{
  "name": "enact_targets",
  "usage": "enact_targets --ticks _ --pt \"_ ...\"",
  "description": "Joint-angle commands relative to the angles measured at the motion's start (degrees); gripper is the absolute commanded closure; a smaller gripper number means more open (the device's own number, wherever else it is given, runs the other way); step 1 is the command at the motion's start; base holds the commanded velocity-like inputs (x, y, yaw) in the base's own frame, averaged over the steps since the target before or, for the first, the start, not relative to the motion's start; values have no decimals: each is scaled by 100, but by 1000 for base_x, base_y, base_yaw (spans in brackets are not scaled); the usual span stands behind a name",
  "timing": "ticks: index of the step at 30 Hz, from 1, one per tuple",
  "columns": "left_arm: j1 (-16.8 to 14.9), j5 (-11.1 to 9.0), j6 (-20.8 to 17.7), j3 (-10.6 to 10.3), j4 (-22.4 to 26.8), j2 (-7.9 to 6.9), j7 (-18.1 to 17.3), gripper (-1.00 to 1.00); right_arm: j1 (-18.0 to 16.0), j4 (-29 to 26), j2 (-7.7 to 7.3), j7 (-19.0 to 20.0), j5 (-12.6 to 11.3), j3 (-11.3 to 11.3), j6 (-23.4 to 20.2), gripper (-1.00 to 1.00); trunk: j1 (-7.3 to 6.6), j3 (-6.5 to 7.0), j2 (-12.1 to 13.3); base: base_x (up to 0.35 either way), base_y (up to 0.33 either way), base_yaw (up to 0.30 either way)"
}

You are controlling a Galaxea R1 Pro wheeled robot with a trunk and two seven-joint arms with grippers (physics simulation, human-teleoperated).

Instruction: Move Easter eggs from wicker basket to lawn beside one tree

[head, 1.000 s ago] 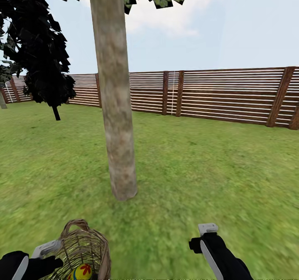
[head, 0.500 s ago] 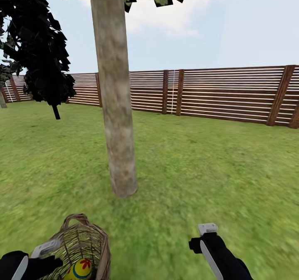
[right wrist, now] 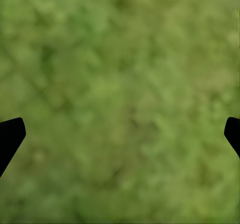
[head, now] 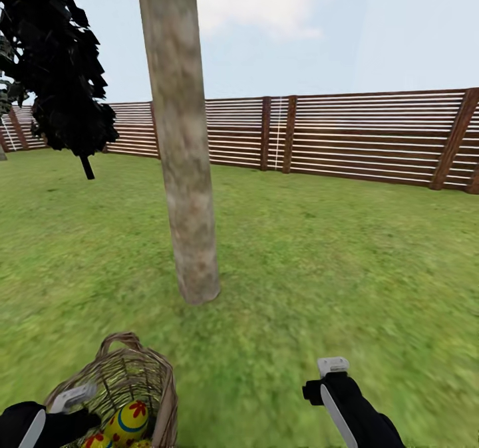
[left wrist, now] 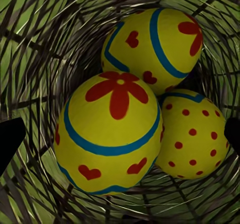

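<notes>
The lawn (head: 319, 268) spreads wide and green to the brown slatted fence (head: 372, 135), and the tree (head: 183, 155) with the pale grey-brown trunk stands just ahead, a dark-leaved thin tree (head: 63, 76) off to the left. Compared with a second ago, the whole head view has tilted down a little: fence and canopy sit higher in the picture, the trunk's foot shifts up too, and more of the wicker basket (head: 143, 381) shows at the lower left, which reads as the camera dipping, not the things moving. The basket stands on the grass well in front of the trunk, slightly to its left. The left end effector (head: 70, 398) hangs at the basket's rim, its fingers spread wide apart and gripping nothing; the left wrist view looks straight down on all three Easter eggs (left wrist: 112, 134) nestled together at the bottom, touching one another. The right end effector (head: 331, 368) hovers over bare grass, fingers likewise parted and empty. No egg is out yet; the lowered gaze probably prepares the first reach into the basket.
</notes>
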State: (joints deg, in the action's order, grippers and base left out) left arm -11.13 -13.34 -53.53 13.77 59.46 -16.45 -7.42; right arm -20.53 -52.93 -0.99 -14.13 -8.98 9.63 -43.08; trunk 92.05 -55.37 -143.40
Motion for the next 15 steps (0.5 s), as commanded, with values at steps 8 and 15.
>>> enact_targets --ticks 8,15 --pt "-3 24 -26 11 4 1 -40 -100 -4 -5 -7 -55 -58 30 -18 -100 19 -184 -14 0 0 0" --pt "-3 24 -26 11 4 10 -40 -100 -4 2 -7 -55 -51 30 -17 -100 37 -339 -23 0 0 0"
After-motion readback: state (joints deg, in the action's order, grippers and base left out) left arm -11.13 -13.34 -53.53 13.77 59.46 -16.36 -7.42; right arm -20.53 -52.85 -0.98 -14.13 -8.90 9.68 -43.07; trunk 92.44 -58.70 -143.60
